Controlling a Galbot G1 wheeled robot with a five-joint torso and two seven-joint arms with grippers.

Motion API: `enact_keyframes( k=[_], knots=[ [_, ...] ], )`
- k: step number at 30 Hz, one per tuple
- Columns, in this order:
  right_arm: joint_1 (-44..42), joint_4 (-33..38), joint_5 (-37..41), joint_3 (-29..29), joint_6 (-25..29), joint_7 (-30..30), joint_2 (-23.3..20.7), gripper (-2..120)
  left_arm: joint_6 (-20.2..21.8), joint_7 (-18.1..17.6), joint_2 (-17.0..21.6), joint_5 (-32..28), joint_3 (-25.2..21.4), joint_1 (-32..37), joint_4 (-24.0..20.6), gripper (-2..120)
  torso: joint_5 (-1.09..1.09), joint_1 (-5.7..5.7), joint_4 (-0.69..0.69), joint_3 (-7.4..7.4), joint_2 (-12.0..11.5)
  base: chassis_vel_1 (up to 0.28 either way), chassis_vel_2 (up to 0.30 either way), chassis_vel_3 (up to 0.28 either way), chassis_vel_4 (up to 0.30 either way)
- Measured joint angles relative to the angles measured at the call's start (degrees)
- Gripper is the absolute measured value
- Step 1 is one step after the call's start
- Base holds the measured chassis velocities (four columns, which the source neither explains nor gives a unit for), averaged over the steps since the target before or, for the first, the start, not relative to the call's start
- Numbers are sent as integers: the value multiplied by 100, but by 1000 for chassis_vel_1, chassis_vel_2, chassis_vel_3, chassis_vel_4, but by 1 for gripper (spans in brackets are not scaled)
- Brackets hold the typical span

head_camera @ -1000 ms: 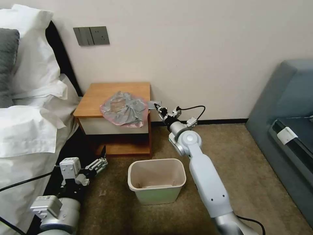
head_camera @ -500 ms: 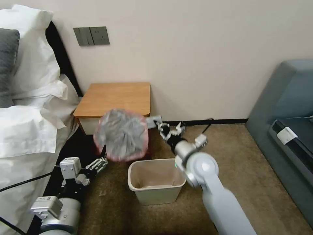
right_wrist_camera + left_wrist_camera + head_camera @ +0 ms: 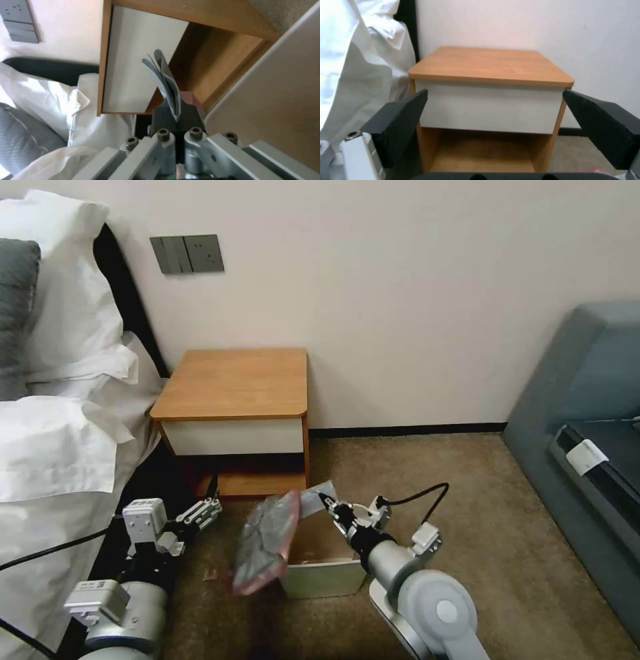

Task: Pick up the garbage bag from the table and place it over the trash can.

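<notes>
The grey crinkly garbage bag (image 3: 265, 543) with a pinkish rim hangs from my right gripper, draped down in front of the left side of the beige trash can (image 3: 323, 577). My right gripper (image 3: 327, 503) is over the can's far rim, shut on a folded edge of the bag (image 3: 164, 77); the right wrist view shows the fingers (image 3: 191, 113) pinching it, with the can's wall (image 3: 276, 87) beside them. The table (image 3: 233, 383) has a bare orange-brown top. My left gripper (image 3: 203, 510) waits open, low by the bed, facing the table's white front (image 3: 490, 110).
The bed with white pillows and sheets (image 3: 60, 400) stands at the left, close to my left arm. A grey sofa (image 3: 587, 400) fills the right side. Brown carpet (image 3: 480, 493) lies open between the trash can and the sofa. Wall switches (image 3: 187, 253) sit above the table.
My right gripper pulled the bag off the table top and carried it down and toward me, to the trash can. The left arm has stayed put.
</notes>
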Motion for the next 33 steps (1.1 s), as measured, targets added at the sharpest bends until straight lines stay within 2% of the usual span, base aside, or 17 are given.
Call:
enact_keyframes(
  k=[8,9,11,18,24,25,27,30,32,33],
  knots=[
    [-118,-28,-485,-22,43,-211,-11,0,-13,-3,2,3,8,-9,0,100,0,0,0,0,0,0,0,0,0],
    [-232,-84,-893,-19,41,-521,-61,0,-15,-3,2,3,16,-18,0,100,-1,0,0,0,0,0,0,0,0],
    [-309,-144,-1230,-11,11,-871,-141,0,-18,-3,1,4,25,-28,0,100,0,0,0,0,0,0,0,0,0],
    [-405,-164,-1419,6,-5,-1249,-245,0,-24,38,35,13,118,-106,0,100,0,0,0,0,-1,0,0,0,0],
    [-446,-125,-1425,24,-81,-1263,-365,0,-15,43,72,-25,136,-121,0,100,0,0,1,0,-1,0,0,0,0],
    [-447,-96,-1428,17,-119,-1248,-397,9,27,48,142,-120,162,-142,0,100,0,0,-1,0,0,0,0,0,0],
    [-445,-83,-1439,10,-127,-1218,-413,11,37,48,152,-138,165,-148,0,100,-1,0,-1,0,0,0,0,0,0],
    [-417,17,-1472,-40,-142,-900,-538,28,82,53,189,-207,180,-167,0,100,0,0,0,0,-1,0,0,0,0],
    [-417,17,-1472,-40,-142,-900,-538,28,82,53,189,-207,180,-167,0,100,0,0,0,0,-1,0,0,0,0],
    [-427,110,-1526,-58,-143,-771,-641,36,87,54,191,-212,181,-168,0,100,0,0,0,0,-1,0,0,0,0]
  ],
)
